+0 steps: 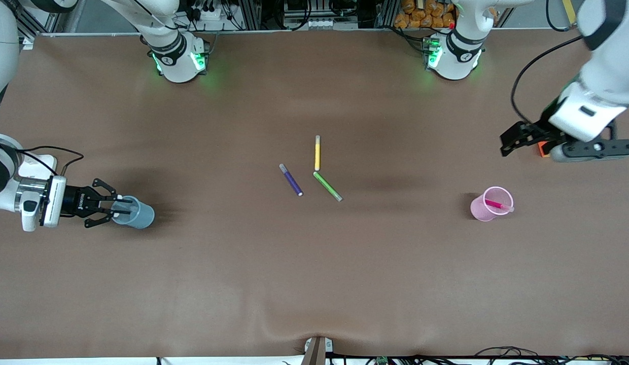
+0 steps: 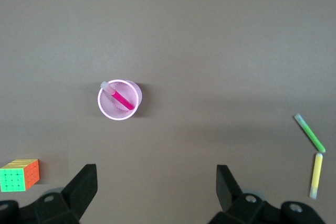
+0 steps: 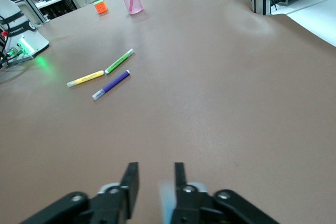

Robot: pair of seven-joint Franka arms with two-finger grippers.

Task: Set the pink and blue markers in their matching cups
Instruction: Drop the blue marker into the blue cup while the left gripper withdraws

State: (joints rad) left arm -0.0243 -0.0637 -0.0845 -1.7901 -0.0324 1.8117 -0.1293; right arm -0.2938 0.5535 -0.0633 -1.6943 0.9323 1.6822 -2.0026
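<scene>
The light blue cup (image 1: 139, 215) stands toward the right arm's end of the table. My right gripper (image 1: 127, 206) reaches level over its mouth. Its fingers (image 3: 131, 182) are apart, and a pale blue blur, the blue marker (image 3: 167, 205), hangs loose beside one finger over the cup. The pink cup (image 1: 483, 210) stands toward the left arm's end with the pink marker (image 1: 497, 205) leaning inside it, pale end over the rim. The left wrist view looks straight down on the pink cup (image 2: 101, 106) and the pink marker (image 2: 122, 99). My left gripper (image 1: 506, 144) waits open in the air, nothing between its fingers (image 2: 84, 187).
Mid-table lie a yellow marker (image 1: 317, 153), a green marker (image 1: 327, 186) and a dark purple marker (image 1: 291, 180), close together. A colourful puzzle cube (image 1: 543, 148) sits under the left arm's hand, farther from the front camera than the pink cup.
</scene>
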